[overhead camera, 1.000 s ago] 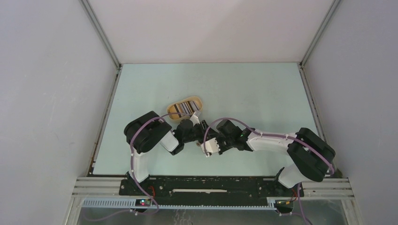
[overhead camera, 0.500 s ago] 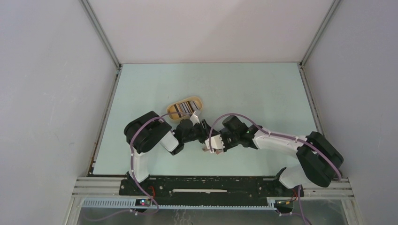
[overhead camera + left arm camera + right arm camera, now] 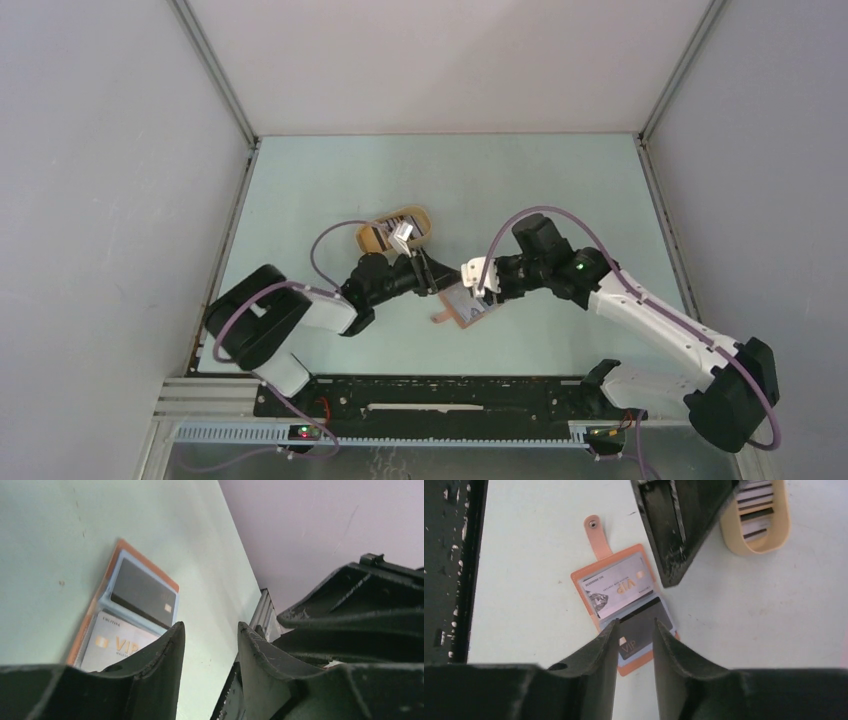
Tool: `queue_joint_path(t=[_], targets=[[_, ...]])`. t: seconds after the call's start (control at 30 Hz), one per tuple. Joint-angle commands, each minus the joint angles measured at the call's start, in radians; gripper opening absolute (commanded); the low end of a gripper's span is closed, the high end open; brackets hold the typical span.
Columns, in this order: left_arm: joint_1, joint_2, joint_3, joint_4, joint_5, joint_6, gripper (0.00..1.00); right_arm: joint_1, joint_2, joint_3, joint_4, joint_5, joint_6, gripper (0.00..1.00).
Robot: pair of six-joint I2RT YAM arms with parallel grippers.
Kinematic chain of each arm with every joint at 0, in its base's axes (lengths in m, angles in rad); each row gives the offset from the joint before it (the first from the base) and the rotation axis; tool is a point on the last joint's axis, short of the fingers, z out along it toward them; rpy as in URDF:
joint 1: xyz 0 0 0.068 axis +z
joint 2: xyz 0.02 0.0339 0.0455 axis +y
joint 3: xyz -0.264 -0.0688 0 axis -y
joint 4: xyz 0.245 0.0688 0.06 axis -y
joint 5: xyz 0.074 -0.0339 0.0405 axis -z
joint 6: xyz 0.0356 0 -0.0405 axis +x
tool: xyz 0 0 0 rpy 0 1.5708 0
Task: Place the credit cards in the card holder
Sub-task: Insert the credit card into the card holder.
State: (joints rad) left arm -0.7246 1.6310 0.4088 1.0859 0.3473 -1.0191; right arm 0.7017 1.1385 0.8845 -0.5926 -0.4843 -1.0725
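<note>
Pale green, the table (image 3: pixel 560 200) sits inside a booth of plain white walls (image 3: pixel 100 200) with aluminium rails up the corners.

Near the middle of it, closer to the arms' side, the card holder (image 3: pixel 462 305) lies open and flat, its orange-brown inside facing up. Its snap tab (image 3: pixel 596 532) sticks out from one end, resting on the table.

From above the right wrist you can see two cards tucked in the holder. A silver card (image 3: pixel 616 591) marked VIP is in the pocket nearer the tab. A dark card (image 3: pixel 644 627), also marked VIP, is in the pocket beside it.

The right fingers (image 3: pixel 599 650) hang over the dark card's end of the holder, pointing down. They are apart, with nothing pinched between them. The tips do not touch the card.

The left fingers (image 3: pixel 165 650) reach in from the other side, well above the table just beside the holder. They are spread too, and the gap between them shows only table and wall. One black finger lies between the holder and an oval tan tray (image 3: pixel 776 535).

That tray (image 3: pixel 420 215) sits just beyond the holder, a little to the left, with more cards (image 3: pixel 754 510) lying in it.
</note>
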Motion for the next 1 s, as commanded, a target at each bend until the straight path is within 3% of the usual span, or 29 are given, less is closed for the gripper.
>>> queue_joint_path(t=[0.0,0.13,0.17,0.23,0.3,0.4,0.43,0.63,0.97], targets=[[0.005,-0.189,-0.030,-0.140,-0.127,0.227,0.49,-0.064,-0.027,0.080,-0.072,-0.097,0.179,0.47],[0.002,-0.381,-0.044,-0.298,-0.242,0.366,0.49,-0.149,-0.006,0.106,-0.078,-0.205,0.361,0.84],[0.002,-0.429,-0.048,-0.330,-0.268,0.400,0.50,-0.160,0.010,0.108,-0.082,-0.220,0.400,0.91],[0.003,-0.522,-0.060,-0.381,-0.322,0.464,0.56,-0.185,0.068,0.133,-0.113,-0.280,0.447,0.94],[0.003,-0.611,-0.069,-0.421,-0.358,0.529,0.66,-0.211,0.129,0.160,-0.139,-0.326,0.490,0.94],[0.007,-0.666,-0.081,-0.460,-0.424,0.572,0.96,-0.231,0.204,0.171,-0.128,-0.301,0.545,0.93],[0.011,-0.667,-0.084,-0.464,-0.426,0.575,0.99,-0.234,0.225,0.170,-0.119,-0.282,0.567,0.92],[0.016,-0.616,-0.100,-0.427,-0.393,0.541,1.00,-0.292,0.365,0.203,-0.097,-0.188,0.711,0.86],[0.017,-0.619,-0.201,-0.250,-0.355,0.513,0.98,-0.376,0.563,0.244,-0.136,-0.135,0.739,0.66]])
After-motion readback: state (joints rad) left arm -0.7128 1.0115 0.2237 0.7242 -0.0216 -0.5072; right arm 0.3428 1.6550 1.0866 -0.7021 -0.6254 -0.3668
